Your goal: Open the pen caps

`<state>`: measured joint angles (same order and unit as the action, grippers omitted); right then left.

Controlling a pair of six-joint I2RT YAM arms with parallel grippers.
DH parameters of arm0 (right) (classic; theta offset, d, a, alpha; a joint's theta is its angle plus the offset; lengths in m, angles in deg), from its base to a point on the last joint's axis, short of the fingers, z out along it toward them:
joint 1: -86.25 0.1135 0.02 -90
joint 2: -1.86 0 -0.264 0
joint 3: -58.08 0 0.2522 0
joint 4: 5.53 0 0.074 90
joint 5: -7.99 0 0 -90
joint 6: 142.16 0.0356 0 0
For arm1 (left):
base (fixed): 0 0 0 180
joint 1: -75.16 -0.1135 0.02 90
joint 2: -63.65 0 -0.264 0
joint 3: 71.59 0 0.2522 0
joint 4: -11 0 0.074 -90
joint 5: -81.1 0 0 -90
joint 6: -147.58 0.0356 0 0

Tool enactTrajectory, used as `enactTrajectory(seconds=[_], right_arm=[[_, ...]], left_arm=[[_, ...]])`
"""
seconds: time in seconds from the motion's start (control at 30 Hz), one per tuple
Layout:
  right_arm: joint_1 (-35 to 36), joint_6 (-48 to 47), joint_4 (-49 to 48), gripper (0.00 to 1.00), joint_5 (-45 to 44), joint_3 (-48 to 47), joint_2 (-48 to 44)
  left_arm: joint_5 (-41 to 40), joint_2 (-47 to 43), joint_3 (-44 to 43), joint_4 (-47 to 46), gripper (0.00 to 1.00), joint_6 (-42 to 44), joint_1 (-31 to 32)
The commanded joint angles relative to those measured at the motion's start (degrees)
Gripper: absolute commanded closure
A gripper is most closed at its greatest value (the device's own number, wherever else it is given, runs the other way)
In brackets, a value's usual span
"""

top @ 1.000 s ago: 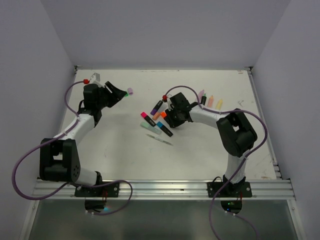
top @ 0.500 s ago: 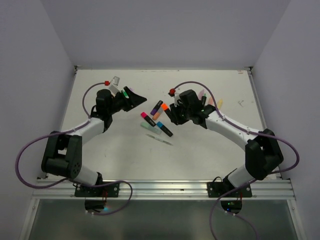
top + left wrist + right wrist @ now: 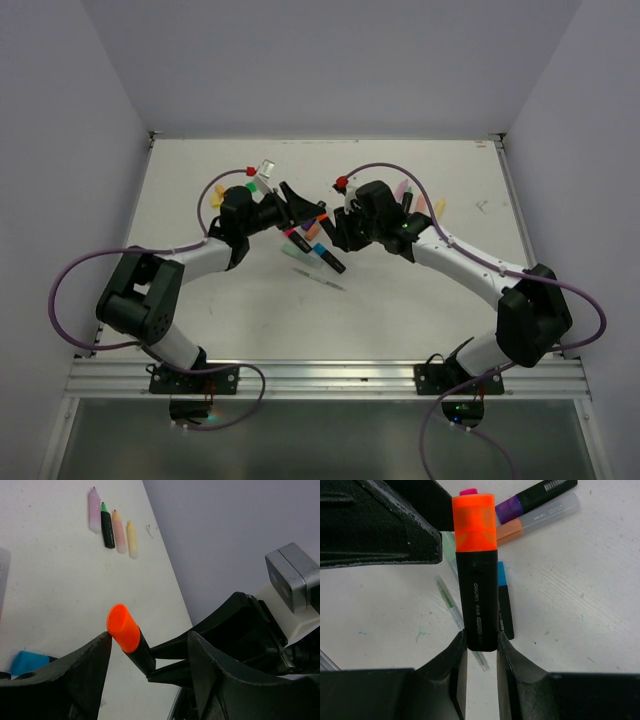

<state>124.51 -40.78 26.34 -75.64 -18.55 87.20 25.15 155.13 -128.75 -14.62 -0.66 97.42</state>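
Observation:
My right gripper [image 3: 481,640] is shut on the black barrel [image 3: 478,600] of a highlighter with an orange cap [image 3: 474,522] and holds it above the table. My left gripper [image 3: 150,640] is open, with one jaw on each side of the orange cap [image 3: 123,628]; the left jaw is close to it. In the top view the two grippers meet mid-table, left [image 3: 300,205] and right [image 3: 335,222]. Capped pens lie below: a purple cap [image 3: 509,511], a blue cap [image 3: 502,573] and a pink cap [image 3: 468,491].
Several uncapped pens [image 3: 118,530] lie in a row at the back right [image 3: 420,203]. Loose caps, one green [image 3: 252,187], lie at the back left. A thin pale stick [image 3: 451,607] lies beside the pens on the table.
My left arm swung right from the back left, and its open jaws now flank the orange cap. My right gripper stays near the pen pile, holding the highlighter.

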Motion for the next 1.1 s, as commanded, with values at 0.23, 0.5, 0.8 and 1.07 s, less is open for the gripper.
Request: enactTrajectory(seconds=[0.23, 0.5, 0.8, 1.07], right_arm=[[0.8, 2.1, -3.8, 1.00, 2.7, -0.1, -2.4], [0.9, 2.1, -3.5, 1.00, 2.9, 0.5, -3.3], [1.2, 3.4, -5.0, 1.00, 3.1, 0.3, -3.3], [1.5, 4.6, -7.2, 0.62, 3.7, -0.1, -2.1]], left_arm=[[-0.7, 2.0, -2.7, -3.1, 0.38, -1.5, 1.6], [-1.3, 2.7, -4.0, -3.1, 0.44, -2.0, 2.0], [-0.8, 3.3, -4.2, -3.9, 0.69, -2.8, 2.8], [1.3, 4.4, -3.2, -8.2, 1.00, -6.6, 3.0]])
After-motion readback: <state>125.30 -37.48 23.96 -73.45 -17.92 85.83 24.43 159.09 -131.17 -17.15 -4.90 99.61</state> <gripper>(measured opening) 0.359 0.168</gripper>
